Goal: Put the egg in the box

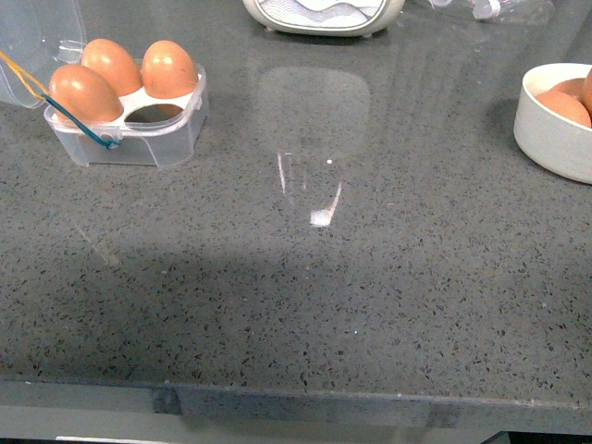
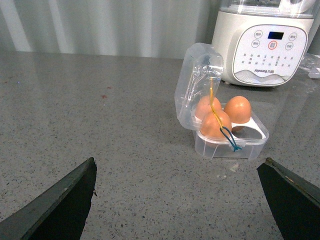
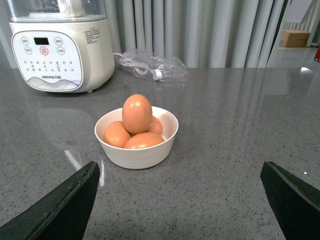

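Note:
The clear box (image 1: 129, 129) stands at the far left with its lid open; it also shows in the left wrist view (image 2: 230, 140). It holds three brown eggs (image 1: 85, 92), and its front right slot is empty. A white bowl (image 3: 136, 150) at the right holds several brown eggs; the top egg (image 3: 137, 113) stands upright on the others. The bowl's edge shows in the front view (image 1: 550, 129). My left gripper (image 2: 180, 200) is open and empty, short of the box. My right gripper (image 3: 182, 200) is open and empty, short of the bowl. Neither arm shows in the front view.
A white kitchen appliance (image 2: 262, 45) stands at the back of the grey speckled counter (image 1: 305, 296), also in the right wrist view (image 3: 60, 50). A clear plastic bag with a cable (image 3: 152, 67) lies beside it. The counter's front edge (image 1: 296, 398) runs near the bottom.

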Motion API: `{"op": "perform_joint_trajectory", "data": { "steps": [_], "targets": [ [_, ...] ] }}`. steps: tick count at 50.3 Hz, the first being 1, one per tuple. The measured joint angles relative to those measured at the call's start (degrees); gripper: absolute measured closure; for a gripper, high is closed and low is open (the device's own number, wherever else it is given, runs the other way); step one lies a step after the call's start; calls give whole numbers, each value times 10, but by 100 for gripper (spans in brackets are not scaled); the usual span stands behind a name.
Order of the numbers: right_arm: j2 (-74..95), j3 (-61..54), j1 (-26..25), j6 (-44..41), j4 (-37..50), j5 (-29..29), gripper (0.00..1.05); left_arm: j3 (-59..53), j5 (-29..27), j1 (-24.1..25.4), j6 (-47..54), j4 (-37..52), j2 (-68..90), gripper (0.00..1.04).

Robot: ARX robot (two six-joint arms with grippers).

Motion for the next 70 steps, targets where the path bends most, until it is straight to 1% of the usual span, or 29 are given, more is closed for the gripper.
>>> {"op": "perform_joint_trajectory", "data": {
  "steps": [52,54,56,57,58,60,62,64,70],
  "targets": [
    [0,0,0,0,0,0,7,0,0,0,0,0,0,7],
    [10,6,10,13,-20,25,7,0,0,0,0,0,0,7],
    [46,28,31,45,-56,98,7,0,0,0,0,0,0,7],
    [71,35,38,64,-55,128,7,0,0,0,0,0,0,7],
    [110,47,43,78,-40,152,7,0,0,0,0,0,0,7],
    [148,59,41,93,-19,153,7,0,0,0,0,0,0,7],
    [182,70,37,99,1,143,7,0,0,0,0,0,0,7],
    [233,85,30,96,42,120,7,0,0,0,0,0,0,7],
    [359,112,6,66,150,68,7,0,0,0,0,0,0,7]
  ]
}}
